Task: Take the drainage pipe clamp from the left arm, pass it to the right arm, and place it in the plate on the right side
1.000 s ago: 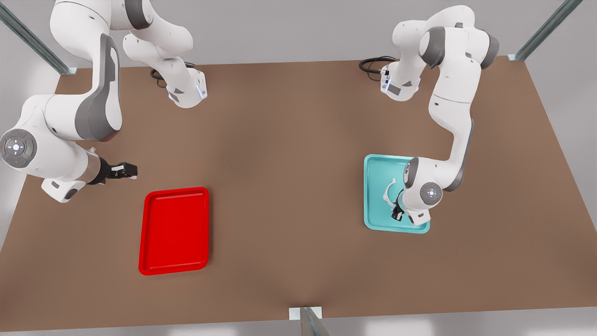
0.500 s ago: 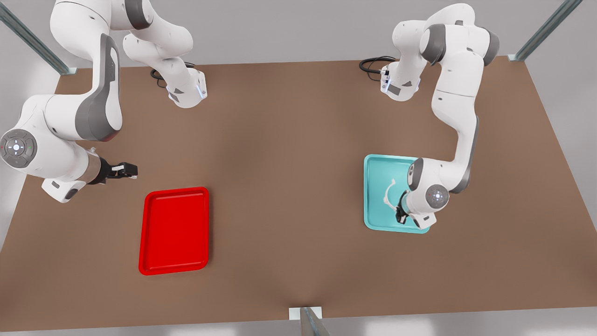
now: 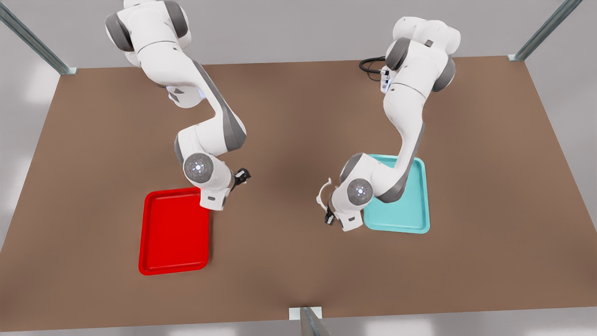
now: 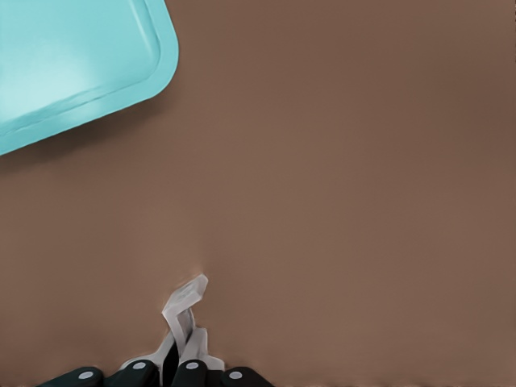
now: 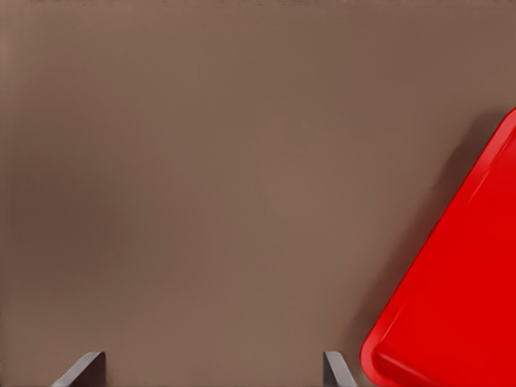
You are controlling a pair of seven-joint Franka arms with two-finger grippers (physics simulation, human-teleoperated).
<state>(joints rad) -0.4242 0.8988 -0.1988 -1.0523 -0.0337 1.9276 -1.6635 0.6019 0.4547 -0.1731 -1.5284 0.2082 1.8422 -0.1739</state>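
A: Where is the drainage pipe clamp?

B: In the left hand, off the teal tray and above bare brown tabletop, just beside the tray's edge toward the front view's left. In the left wrist view the dark fingertips sit pressed together on the white clamp, whose arc rises out from between them (one tabbed end bends over at the tip).

A: And the teal tray from that wrist camera?

B: One rounded corner, well apart from the clamp.

A: The right hand?

B: The right hand sits near the far corner of the red plate, over the tabletop rather than over the plate. Its fingers stand wide apart in the right wrist view, nothing between them, with a corner of the plate beside one finger.

A: How far are the two hands from each other?

B: Apart, with open tabletop between them (they face each other across the middle).
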